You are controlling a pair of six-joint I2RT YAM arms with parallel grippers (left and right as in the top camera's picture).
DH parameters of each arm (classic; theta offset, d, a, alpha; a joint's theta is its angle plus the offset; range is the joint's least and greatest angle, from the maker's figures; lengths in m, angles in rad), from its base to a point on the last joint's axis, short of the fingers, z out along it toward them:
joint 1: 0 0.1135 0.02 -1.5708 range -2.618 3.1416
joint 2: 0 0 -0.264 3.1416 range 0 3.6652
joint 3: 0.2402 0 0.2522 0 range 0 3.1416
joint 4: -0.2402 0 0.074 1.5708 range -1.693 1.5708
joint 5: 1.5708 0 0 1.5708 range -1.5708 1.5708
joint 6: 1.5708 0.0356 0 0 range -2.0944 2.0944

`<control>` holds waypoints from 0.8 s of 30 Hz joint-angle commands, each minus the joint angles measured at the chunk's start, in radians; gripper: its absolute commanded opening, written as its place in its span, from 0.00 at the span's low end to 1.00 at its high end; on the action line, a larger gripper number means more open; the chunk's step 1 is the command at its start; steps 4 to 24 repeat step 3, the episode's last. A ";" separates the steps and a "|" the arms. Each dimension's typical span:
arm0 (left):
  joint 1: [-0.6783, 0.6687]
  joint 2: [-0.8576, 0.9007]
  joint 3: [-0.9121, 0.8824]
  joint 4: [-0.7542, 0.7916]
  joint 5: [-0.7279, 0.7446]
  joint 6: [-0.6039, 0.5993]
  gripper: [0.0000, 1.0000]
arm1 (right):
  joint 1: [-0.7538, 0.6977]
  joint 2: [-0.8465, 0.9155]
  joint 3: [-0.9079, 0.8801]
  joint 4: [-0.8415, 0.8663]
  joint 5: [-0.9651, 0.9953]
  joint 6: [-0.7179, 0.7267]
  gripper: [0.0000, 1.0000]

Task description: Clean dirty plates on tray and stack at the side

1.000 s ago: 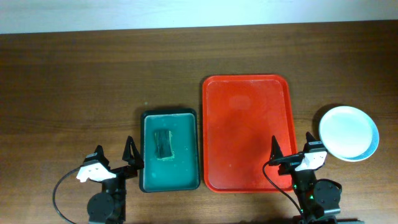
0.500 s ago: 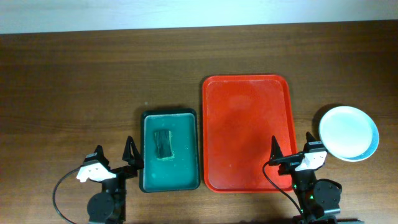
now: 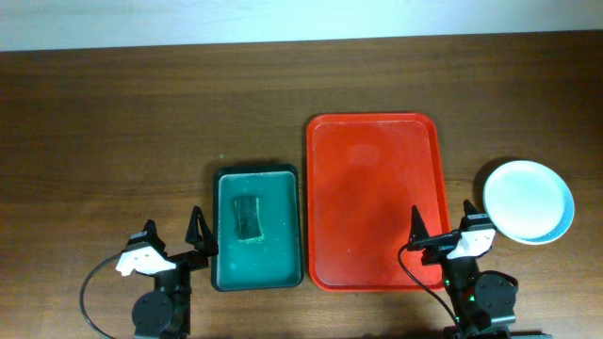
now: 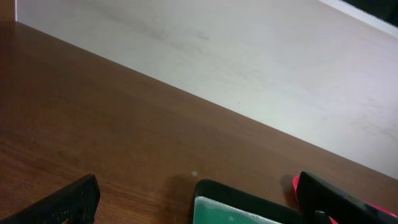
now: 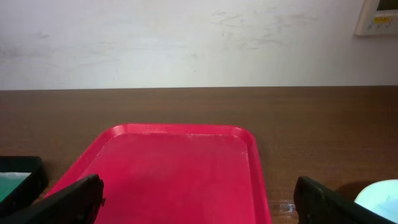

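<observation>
Round white to pale-blue plates (image 3: 528, 201) sit stacked on the dark wooden table (image 3: 113, 122), just right of the large flat red plastic tray (image 3: 374, 202); count unclear. Dark teal-green rectangular basin (image 3: 214, 226) with sponge (image 3: 247, 219) is just left of the tray. Left gripper (image 3: 173, 235) and right gripper (image 3: 441, 224) are at the near edge, jaws spread.

Robot lab or test room, not a lived-in kitchen. A dark brown wood-grain table (image 3: 113, 122) runs up to a bare, scuffed white painted wall (image 5: 186, 37), with a beige plastic wall control panel (image 5: 378, 17) high on it in the right wrist view. Two black robot grippers are held over the near edge, and a loose black cable (image 3: 89, 287) loops off the left one. The props are few and laid out neatly: a flat red rectangular plastic tray (image 3: 372, 202), a dark teal-green plastic basin (image 3: 280, 247) with a sponge (image 3: 247, 218), a round pale-blue plate (image 3: 528, 201).
</observation>
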 commanded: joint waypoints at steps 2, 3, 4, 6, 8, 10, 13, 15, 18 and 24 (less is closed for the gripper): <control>0.005 -0.006 -0.002 -0.005 0.011 0.002 0.99 | -0.006 -0.006 -0.005 -0.004 0.002 -0.003 0.98; 0.005 -0.006 -0.002 -0.005 0.011 0.002 0.99 | -0.006 -0.006 -0.005 -0.004 0.002 -0.003 0.98; 0.005 -0.006 -0.002 -0.005 0.011 0.002 0.99 | -0.006 -0.006 -0.005 -0.004 0.002 -0.003 0.98; 0.005 -0.006 -0.002 -0.005 0.011 0.002 0.99 | -0.006 -0.006 -0.005 -0.004 0.002 -0.003 0.98; 0.005 -0.006 -0.002 -0.005 0.011 0.002 0.99 | -0.006 -0.006 -0.005 -0.004 0.002 -0.003 0.98; 0.005 -0.006 -0.002 -0.005 0.011 0.002 0.99 | -0.006 -0.006 -0.005 -0.004 0.002 -0.003 0.98; 0.005 -0.006 -0.002 -0.005 0.011 0.002 0.99 | -0.006 -0.006 -0.005 -0.004 0.002 -0.003 0.98; 0.005 -0.006 -0.002 -0.005 0.011 0.002 0.99 | -0.006 -0.006 -0.005 -0.004 0.002 -0.003 0.98; 0.005 -0.006 -0.002 -0.005 0.011 0.002 0.99 | -0.006 -0.006 -0.005 -0.004 0.002 -0.003 0.98; 0.005 -0.006 -0.002 -0.005 0.011 0.002 0.99 | -0.006 -0.006 -0.005 -0.004 0.002 -0.003 0.98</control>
